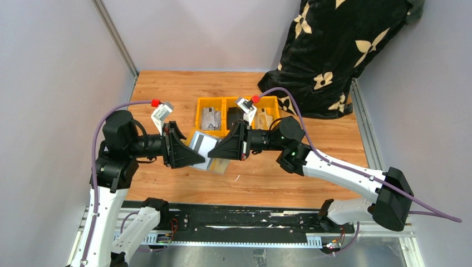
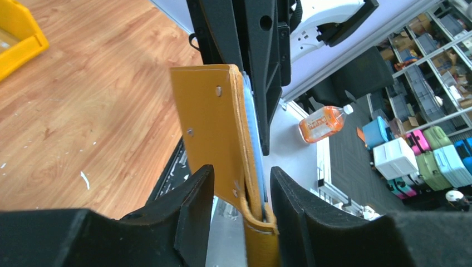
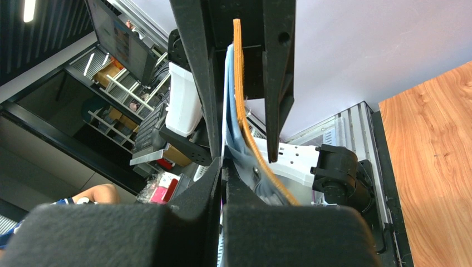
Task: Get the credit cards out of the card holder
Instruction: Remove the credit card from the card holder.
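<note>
The mustard-tan card holder (image 2: 209, 117) stands between the fingers of my left gripper (image 2: 239, 178), held off the table with one flap leaning outward. A pale blue credit card (image 2: 250, 111) sits in its pocket. In the top view the left gripper (image 1: 195, 158) and right gripper (image 1: 214, 153) meet tip to tip over the table, with the card holder (image 1: 219, 164) and a pale card (image 1: 201, 143) between them. My right gripper (image 3: 221, 167) is shut on the thin edge of the pale blue card (image 3: 228, 111), beside the holder's tan edge (image 3: 239, 83).
Three orange-yellow bins (image 1: 222, 101) stand just behind the grippers, with a grey item and a black wallet (image 1: 234, 115) in them. One bin shows in the left wrist view (image 2: 16, 39). Black floral fabric (image 1: 334, 50) hangs at the back right. A small white scrap (image 1: 237, 178) lies on the wood.
</note>
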Controlling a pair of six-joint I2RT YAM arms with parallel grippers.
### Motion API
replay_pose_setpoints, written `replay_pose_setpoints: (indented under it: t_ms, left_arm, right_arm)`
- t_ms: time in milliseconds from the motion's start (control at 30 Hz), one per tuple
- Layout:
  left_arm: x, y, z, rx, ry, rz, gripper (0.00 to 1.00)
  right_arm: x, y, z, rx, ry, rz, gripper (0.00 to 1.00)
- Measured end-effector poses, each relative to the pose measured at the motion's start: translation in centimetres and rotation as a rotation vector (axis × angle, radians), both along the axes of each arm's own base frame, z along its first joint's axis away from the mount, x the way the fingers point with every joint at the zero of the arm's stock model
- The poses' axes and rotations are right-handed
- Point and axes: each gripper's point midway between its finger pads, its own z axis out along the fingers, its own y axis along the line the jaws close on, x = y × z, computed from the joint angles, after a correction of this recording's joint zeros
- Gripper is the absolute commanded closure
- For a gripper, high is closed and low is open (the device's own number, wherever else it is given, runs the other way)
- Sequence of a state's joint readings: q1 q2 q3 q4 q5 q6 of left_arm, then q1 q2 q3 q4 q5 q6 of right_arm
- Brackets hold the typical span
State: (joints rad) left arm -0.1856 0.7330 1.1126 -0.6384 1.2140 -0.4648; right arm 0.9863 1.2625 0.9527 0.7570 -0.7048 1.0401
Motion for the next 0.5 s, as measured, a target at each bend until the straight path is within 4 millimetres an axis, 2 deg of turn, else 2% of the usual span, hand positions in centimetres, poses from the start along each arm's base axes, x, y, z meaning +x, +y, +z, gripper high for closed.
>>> replay_pose_setpoints:
  t_ms: [167, 400, 500]
  left_arm:
    - [-0.6, -0.1, 0.4, -0.017, 0.000, -0.041, 0.59]
    - [-1.0, -0.2, 1.1, -0.037, -0.018, -0.075, 0.84]
    - [-1.0, -0.2, 1.2, -0.039, -0.013, -0.074, 0.88]
  right_arm:
    - [-0.1, 0.0, -0.1, -0.005, 0.002, 0.002, 1.00]
    - [-0.2, 0.1, -0.4, -0.017, 0.003, 0.011, 1.00]
    - [-0.5, -0.1, -0.5, -0.011, -0.002, 0.014, 1.00]
